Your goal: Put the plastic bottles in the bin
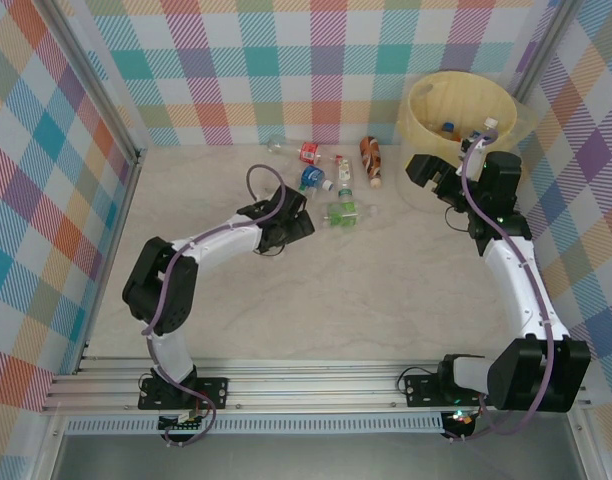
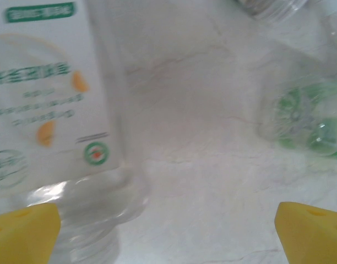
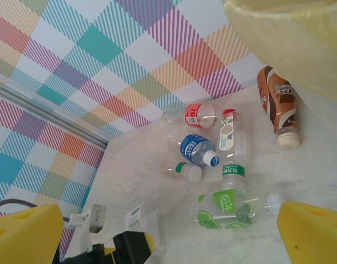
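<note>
Several plastic bottles lie at the back of the table: red-labelled (image 1: 309, 152) (image 3: 199, 114), blue-labelled (image 1: 311, 178) (image 3: 196, 149), green-labelled (image 1: 341, 212) (image 3: 229, 203) and brown (image 1: 370, 158) (image 3: 278, 104). My left gripper (image 1: 294, 225) (image 2: 168, 236) is open and low over the table. A clear bottle with a white label (image 2: 47, 110) (image 3: 138, 217) lies below and ahead of its left finger (image 2: 25, 231), not gripped. The green-labelled bottle (image 2: 311, 115) lies ahead on the right. My right gripper (image 1: 433, 178) (image 3: 168, 236) hangs open and empty beside the bin (image 1: 461, 105) (image 3: 289, 38), which holds bottles (image 1: 449, 128).
Checked walls close the back and both sides, with a metal post (image 1: 96, 90) at the left. A white-and-green labelled bottle (image 3: 229, 137) and a small clear one with a white cap (image 3: 188, 171) lie among the group. Bare table (image 1: 366, 290) stretches between the arms.
</note>
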### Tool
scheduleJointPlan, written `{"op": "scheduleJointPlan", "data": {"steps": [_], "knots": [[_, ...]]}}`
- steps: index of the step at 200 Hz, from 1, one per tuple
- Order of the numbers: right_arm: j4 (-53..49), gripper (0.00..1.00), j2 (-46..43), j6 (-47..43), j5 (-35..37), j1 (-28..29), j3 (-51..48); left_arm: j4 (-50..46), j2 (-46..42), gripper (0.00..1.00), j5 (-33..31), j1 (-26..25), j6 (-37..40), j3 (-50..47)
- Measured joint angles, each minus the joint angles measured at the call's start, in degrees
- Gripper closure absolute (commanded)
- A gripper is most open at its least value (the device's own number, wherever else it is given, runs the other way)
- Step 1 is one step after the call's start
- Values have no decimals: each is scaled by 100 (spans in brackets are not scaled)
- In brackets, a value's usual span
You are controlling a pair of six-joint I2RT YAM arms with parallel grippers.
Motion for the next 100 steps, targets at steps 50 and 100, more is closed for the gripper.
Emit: {"op": "scheduleJointPlan", "data": {"steps": [50, 100], "knots": [[-11, 0, 103, 0, 0, 76, 0, -343, -509, 0, -319, 4, 63, -446], [-72, 0, 142, -2, 22, 153, 7, -859, -850, 0, -610, 7, 59, -420]]}}
